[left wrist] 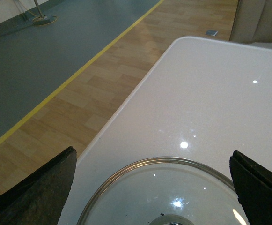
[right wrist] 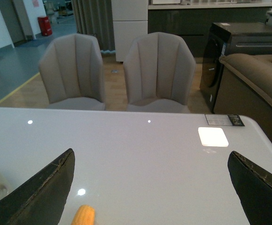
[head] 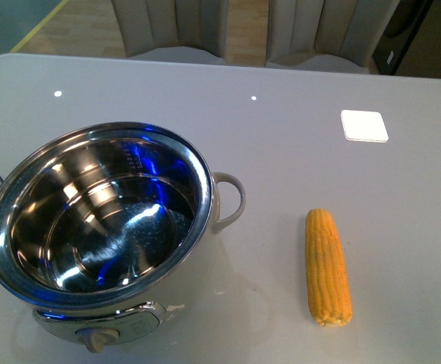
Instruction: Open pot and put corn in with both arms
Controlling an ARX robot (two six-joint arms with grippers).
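The corn (head: pixel 328 267), lying on the table (head: pixel 281 129) at lower right of the front view beside the uncovered pot (head: pixel 202 199), looks light, stiff and roll-prone, best pinched mid-cob, while the right hand (right wrist: pixel 150 157) and left hand (left wrist: pixel 152 157) gape wide, empty.

— What is seen beyond the surface (right wrist: pixel 140 150)?
— Two grey chairs (right wrist: pixel 159 70) are set at its far edge; wooden floor (left wrist: pixel 79 108), bordered by a yellow line (left wrist: pixel 79 72), is laid beside it.
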